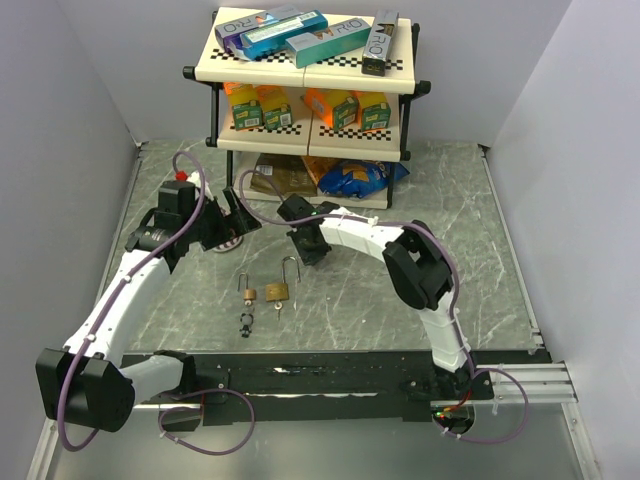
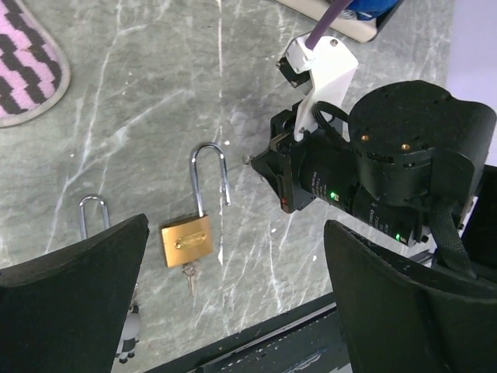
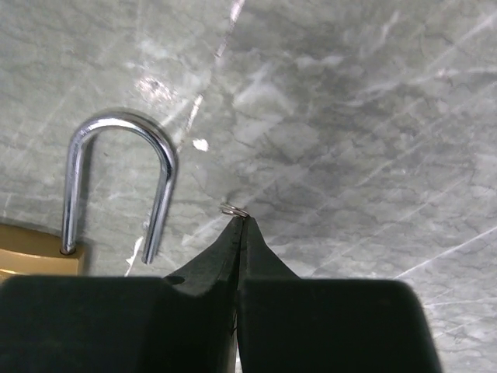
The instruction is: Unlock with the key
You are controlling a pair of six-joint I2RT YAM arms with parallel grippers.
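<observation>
The grey-green marbled counter [image 1: 450,230] fills the floor of the scene, smooth and veined with white. At its far edge stands a cream shelf rack [image 1: 300,74] with checkered trim and black legs. Its top tier carries long flat cartons: a purple box [image 1: 250,28], two teal boxes [image 1: 285,32] and a black box [image 1: 380,42] lying front to back at the right end. The tier below holds a row of orange-and-green cartons [image 1: 258,107]. Underneath, on the bottom shelf, lie a blue crinkled bag [image 1: 355,178] and a brown packet [image 1: 282,175].

Now the arms, white shells with black joints. The left tool [image 1: 235,228] hangs over the left half of the counter with its fingers spread wide apart and nothing between them. The right tool [image 3: 239,229] is down low just right of the locks, its dark fingers pressed together. A small metal ring [image 3: 234,209] sits right at their tips; whether it is pinched I cannot tell.

The brass padlock [image 2: 186,241] lies flat mid-counter, a rectangular gold body with its shiny steel shackle [image 2: 208,175] swung open. The key [image 2: 190,278] pokes out of its bottom edge. Just left of it lies a smaller padlock [image 1: 249,293], and near that a dark little fob [image 1: 246,322].
</observation>
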